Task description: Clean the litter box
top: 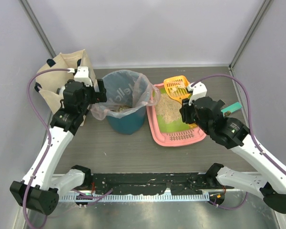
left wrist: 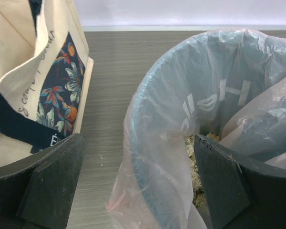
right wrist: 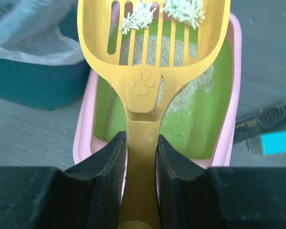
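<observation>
The pink litter box (top: 152, 125) lies right of centre, with a lime-green floor and beige litter at its far end. It also shows in the right wrist view (right wrist: 235, 81). My right gripper (top: 188, 104) is shut on the handle of the orange slotted scoop (top: 175, 86). It holds the scoop (right wrist: 143, 86) above the box, with pale clumps (right wrist: 183, 10) lying on the slots. My left gripper (top: 100, 93) is open at the left rim of the teal bin (top: 126, 120). Both fingers are in the air, and nothing is between them.
A cream tote bag with a flower print (top: 57, 76) stands at the far left, close to my left gripper (left wrist: 138, 143). A small teal and black object (top: 233, 107) lies right of the litter box. Grey enclosure walls stand on three sides.
</observation>
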